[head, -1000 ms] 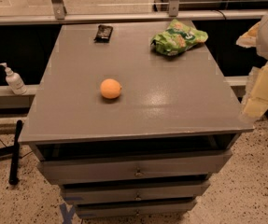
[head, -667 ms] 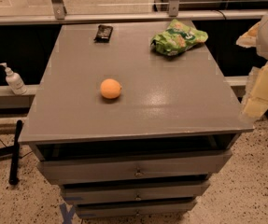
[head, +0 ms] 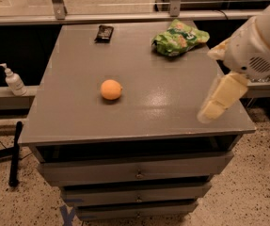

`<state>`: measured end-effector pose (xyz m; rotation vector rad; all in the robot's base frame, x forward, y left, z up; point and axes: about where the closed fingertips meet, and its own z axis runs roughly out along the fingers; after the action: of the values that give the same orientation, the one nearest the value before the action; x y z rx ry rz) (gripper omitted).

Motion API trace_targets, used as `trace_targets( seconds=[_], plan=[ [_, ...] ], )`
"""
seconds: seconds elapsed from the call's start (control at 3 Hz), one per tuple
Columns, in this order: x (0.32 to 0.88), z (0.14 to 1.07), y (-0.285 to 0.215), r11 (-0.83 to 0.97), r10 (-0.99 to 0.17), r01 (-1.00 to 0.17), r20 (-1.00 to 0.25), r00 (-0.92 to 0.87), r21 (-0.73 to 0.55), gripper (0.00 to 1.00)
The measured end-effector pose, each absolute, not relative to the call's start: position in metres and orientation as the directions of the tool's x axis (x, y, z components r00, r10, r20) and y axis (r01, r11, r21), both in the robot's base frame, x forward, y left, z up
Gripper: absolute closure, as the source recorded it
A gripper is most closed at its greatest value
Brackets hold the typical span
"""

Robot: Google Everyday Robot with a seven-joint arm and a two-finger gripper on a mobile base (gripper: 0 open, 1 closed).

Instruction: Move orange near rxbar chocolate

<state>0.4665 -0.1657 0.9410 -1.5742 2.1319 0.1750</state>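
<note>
The orange (head: 111, 89) lies on the grey table top (head: 73, 112), left of the middle. The rxbar chocolate (head: 104, 33), a flat dark bar, lies near the back edge of the table top, well behind the orange. My gripper (head: 210, 111) hangs from the white arm (head: 259, 41) over the table's right side near the front edge, far to the right of the orange and touching nothing.
A crinkled green chip bag (head: 178, 37) lies at the far right of the table top. Drawers (head: 137, 173) face front below it. A white pump bottle (head: 13, 80) stands on a ledge to the left. A black pole (head: 14, 152) leans by the floor.
My arm and gripper have swung left, from beside the table's right edge to over its right side. The orange, bar and bag have not moved.
</note>
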Motion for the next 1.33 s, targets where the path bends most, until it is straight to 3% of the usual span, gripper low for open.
trace_targets(
  seconds=[0.67, 1.33],
  plan=[
    [0.511, 0.910, -0.064, 0.321, -0.708, -0.937, -0.691, -0.142, -0.136, 0.00],
    [0.541, 0.885, 0.004, 0.319, -0.611, -0.930, -0.790, -0.054, -0.182, 0.00]
  ],
)
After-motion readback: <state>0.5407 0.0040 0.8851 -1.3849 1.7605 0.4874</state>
